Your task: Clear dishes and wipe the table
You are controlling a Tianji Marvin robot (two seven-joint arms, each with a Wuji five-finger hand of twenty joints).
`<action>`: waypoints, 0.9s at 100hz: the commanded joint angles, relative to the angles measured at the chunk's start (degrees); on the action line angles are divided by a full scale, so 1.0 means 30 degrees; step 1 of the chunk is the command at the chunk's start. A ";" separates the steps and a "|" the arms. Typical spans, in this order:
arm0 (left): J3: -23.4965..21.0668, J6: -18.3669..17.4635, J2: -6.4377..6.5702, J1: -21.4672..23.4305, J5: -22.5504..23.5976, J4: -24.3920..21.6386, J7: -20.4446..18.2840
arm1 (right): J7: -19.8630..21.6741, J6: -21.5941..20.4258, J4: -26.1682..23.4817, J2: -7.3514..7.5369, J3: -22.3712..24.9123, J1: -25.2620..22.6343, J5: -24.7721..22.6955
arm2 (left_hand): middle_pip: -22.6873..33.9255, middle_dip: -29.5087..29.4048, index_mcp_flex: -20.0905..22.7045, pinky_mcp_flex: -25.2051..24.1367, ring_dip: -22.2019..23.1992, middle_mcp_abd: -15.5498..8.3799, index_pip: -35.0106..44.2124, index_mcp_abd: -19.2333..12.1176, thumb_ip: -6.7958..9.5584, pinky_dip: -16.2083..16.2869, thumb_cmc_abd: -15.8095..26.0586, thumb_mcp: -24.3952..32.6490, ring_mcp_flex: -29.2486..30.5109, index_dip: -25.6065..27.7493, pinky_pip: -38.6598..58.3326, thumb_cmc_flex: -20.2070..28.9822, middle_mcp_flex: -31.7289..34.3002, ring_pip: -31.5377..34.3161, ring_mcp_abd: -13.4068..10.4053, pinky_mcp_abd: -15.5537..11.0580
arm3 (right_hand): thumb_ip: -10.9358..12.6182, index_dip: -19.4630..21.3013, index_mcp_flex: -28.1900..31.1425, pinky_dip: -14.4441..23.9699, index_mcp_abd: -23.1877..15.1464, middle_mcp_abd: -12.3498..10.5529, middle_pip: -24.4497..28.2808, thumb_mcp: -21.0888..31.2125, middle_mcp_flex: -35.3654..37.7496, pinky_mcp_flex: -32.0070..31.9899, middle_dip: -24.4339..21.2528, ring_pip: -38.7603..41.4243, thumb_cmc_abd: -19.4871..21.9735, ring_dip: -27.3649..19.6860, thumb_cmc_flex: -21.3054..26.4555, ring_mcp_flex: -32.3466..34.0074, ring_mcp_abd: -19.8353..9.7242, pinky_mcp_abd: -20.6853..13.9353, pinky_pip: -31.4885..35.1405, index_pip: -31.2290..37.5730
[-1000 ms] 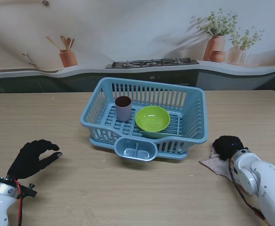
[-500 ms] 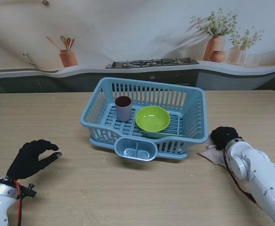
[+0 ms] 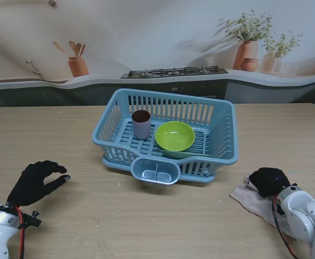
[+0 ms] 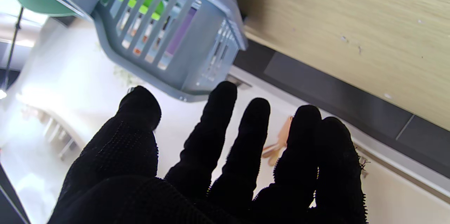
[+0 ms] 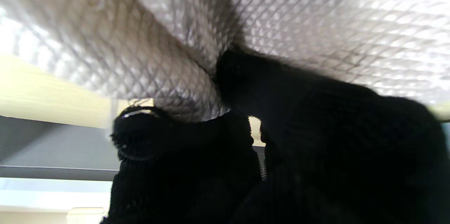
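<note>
**Dishes racked, wiping under way on the right**

At the near left, the left hand (image 3: 37,181) hovers over the table (image 3: 55,135), fingers spread and holding nothing. In the middle, the blue rack (image 3: 222,148) already holds the cup (image 3: 141,123) and the green bowl (image 3: 175,135), so clearing looks finished. At the near right, the right hand (image 3: 269,181) presses down on the cloth (image 3: 249,197), fingers bunched into its fabric. The wiping step is in hand; next calls for sweeping the cloth across unwiped wood. Against half a second ago, hand and cloth sit nearer to me and farther right, away from the rack.
</note>
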 commanded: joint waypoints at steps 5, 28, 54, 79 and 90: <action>-0.0001 -0.0113 -0.0049 0.0038 -0.0032 0.0022 -0.0212 | 0.0205 -0.0309 0.0166 0.0065 0.0421 -0.1260 -0.0494 | -0.0141 -0.0444 0.0509 -0.0239 -0.0110 0.0546 -0.0242 0.0165 0.0621 -0.0253 0.0725 -0.0457 -0.0327 -0.0012 -0.0351 0.0214 -0.0270 -0.0022 0.0642 -0.0153 | -0.0540 -0.1174 0.0304 0.0056 0.0900 -0.0095 -0.0532 -0.0019 0.0339 -0.0353 -0.0460 0.0436 0.0626 0.0009 -0.0221 0.0556 0.0417 -0.0891 0.0088 -0.1915; 0.0012 -0.0177 -0.0052 0.0003 -0.0074 0.0066 -0.0206 | 0.0414 -0.0807 -0.0883 -0.0059 0.0893 -0.1999 -0.0213 | -0.0126 -0.0437 0.0497 -0.0245 -0.0114 0.0547 -0.0244 0.0170 0.0622 -0.0253 0.0736 -0.0476 -0.0324 -0.0011 -0.0353 0.0230 -0.0254 -0.0027 0.0640 -0.0164 | -0.0552 -0.1139 0.0175 0.0125 0.1127 0.0132 -0.0523 -0.0006 0.0219 -0.0369 -0.0355 0.0486 0.0751 0.0085 -0.0218 0.0513 0.0563 -0.0798 0.0147 -0.1936; -0.0003 -0.0269 -0.0093 -0.0011 -0.0002 0.0190 0.0041 | 0.2827 -0.0837 -0.2282 -0.0058 -0.0816 -0.1627 0.0979 | -0.0128 -0.0440 0.0520 -0.0241 -0.0113 0.0554 -0.0234 0.0133 0.0624 -0.0248 0.0741 -0.0514 -0.0312 -0.0007 -0.0333 0.0222 -0.0237 -0.0022 0.0626 -0.0194 | -0.0572 -0.1018 0.0034 0.0168 0.1297 0.0334 -0.0402 -0.0058 0.0123 -0.0314 -0.0315 0.0601 0.0884 0.0127 -0.0189 0.0524 0.0613 -0.0625 0.0251 -0.1948; -0.0052 -0.0342 -0.0105 0.0021 -0.0017 0.0211 0.0063 | 0.4791 -0.0048 -0.2757 -0.0034 -0.3380 -0.0462 0.3216 | -0.0136 -0.0443 0.0517 -0.0250 -0.0109 0.0548 -0.0232 0.0123 0.0627 -0.0253 0.0743 -0.0538 -0.0313 -0.0004 -0.0340 0.0221 -0.0247 -0.0017 0.0634 -0.0202 | -0.0559 -0.0964 0.0028 0.0172 0.1340 0.0309 -0.0359 -0.0027 0.0135 -0.0323 -0.0410 0.0607 0.0849 0.0100 -0.0183 0.0562 0.0646 -0.0515 0.0245 -0.1940; -0.0034 -0.0298 -0.0117 0.0026 0.0018 0.0203 0.0148 | 0.5256 -0.0046 -0.2749 0.0020 -0.3858 -0.0252 0.3555 | -0.0132 -0.0439 0.0499 -0.0268 -0.0111 0.0531 -0.0238 0.0150 0.0627 -0.0254 0.0764 -0.0546 -0.0336 -0.0003 -0.0346 0.0218 -0.0261 -0.0025 0.0616 -0.0214 | -0.0566 -0.0955 0.0024 0.0171 0.1319 0.0301 -0.0343 -0.0035 0.0124 -0.0323 -0.0425 0.0611 0.0843 0.0094 -0.0193 0.0575 0.0609 -0.0545 0.0236 -0.1944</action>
